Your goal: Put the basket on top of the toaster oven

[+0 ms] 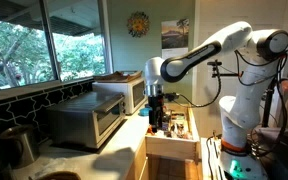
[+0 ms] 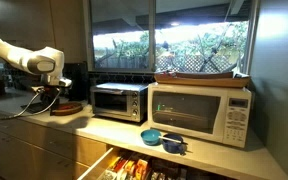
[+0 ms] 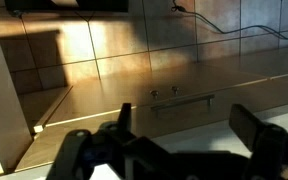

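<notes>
End effector (image 2: pixel 52 94) hangs spread wide, gripping nothing (wrist view confirms), by the counter's front edge, away from the basket (image 2: pixel 70 107) on the table (image 2: pixel 104 124) beside the toaster oven (image 2: pixel 119 101), likely yet to line up a rim grasp.

Toaster oven (image 2: pixel 119 101) just beside microwave (image 2: pixel 199 112)

On counter (image 2: pixel 119 127), mid-frame from left: basket (image 2: pixel 70 107), toaster oven (image 2: pixel 119 101), microwave (image 2: pixel 201 113); blue bowls (image 2: pixel 152 136) lower centre, in front.
</notes>
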`<state>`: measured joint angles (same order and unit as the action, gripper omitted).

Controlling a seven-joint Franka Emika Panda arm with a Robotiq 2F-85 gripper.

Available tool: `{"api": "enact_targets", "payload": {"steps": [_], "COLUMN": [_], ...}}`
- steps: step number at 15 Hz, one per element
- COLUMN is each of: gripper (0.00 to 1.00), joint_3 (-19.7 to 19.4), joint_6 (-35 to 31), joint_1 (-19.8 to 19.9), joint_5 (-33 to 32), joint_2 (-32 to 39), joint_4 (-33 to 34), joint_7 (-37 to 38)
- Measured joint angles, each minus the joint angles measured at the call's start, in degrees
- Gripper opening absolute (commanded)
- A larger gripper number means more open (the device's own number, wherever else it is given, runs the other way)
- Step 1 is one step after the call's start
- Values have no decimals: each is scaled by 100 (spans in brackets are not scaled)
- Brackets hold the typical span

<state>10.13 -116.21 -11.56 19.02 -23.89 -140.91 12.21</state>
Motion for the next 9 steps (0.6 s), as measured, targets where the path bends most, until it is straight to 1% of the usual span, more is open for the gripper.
{"api": "enact_targets", "payload": {"steps": [4, 5, 7, 9], "gripper": [100, 100, 100, 100], "joint_3": [2, 11, 118, 327], "joint_6": [-1, -150, -831, -1745], "joint_1": [4, 13, 70, 141], "joint_5": [-5, -2, -52, -171], "joint_2": [1, 25, 225, 618], "joint_4": [4, 23, 192, 512], "joint_7": [0, 42, 351, 801]}}
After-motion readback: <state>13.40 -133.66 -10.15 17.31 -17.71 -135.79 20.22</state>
